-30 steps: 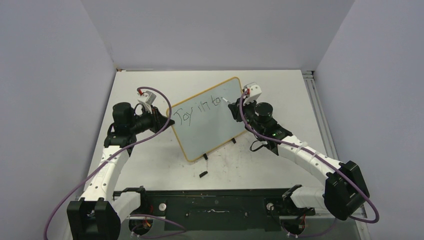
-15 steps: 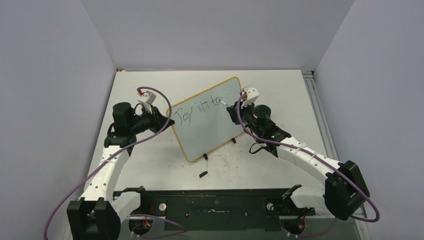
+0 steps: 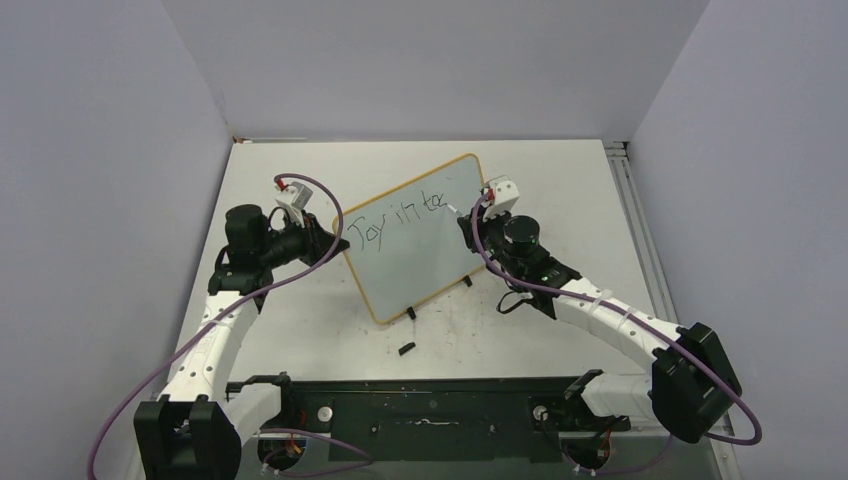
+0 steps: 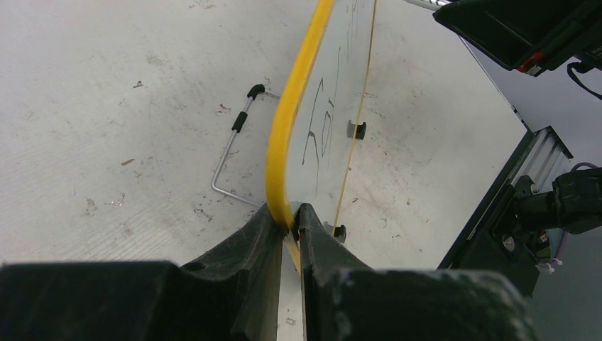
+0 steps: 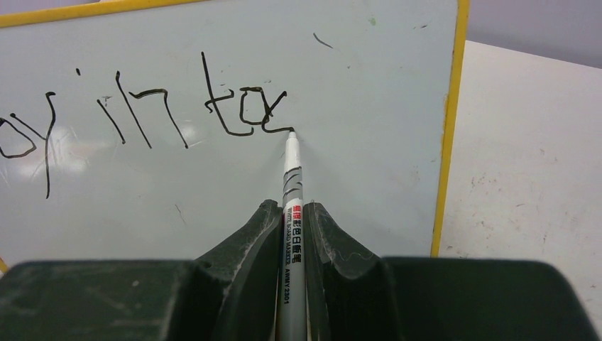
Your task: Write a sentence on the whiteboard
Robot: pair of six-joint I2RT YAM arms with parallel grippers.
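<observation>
The whiteboard (image 3: 415, 250) stands tilted on the table, with a yellow frame and black clip feet. Black marker words on it (image 3: 400, 216) read about "Toy in to" plus a part letter; they also show in the right wrist view (image 5: 177, 106). My left gripper (image 3: 335, 243) is shut on the whiteboard's left edge, pinching the yellow frame (image 4: 284, 142). My right gripper (image 3: 468, 215) is shut on a white marker (image 5: 292, 206), whose tip touches the whiteboard (image 5: 355, 142) at the end of the last stroke.
A small black marker cap (image 3: 405, 349) lies on the table in front of the board. A bent wire stand (image 4: 231, 153) lies on the table behind the board. A black rail (image 3: 430, 410) runs along the near table edge.
My right gripper has moved the marker a little to the right and down, adding strokes after "to". The left gripper and the board have not moved.
</observation>
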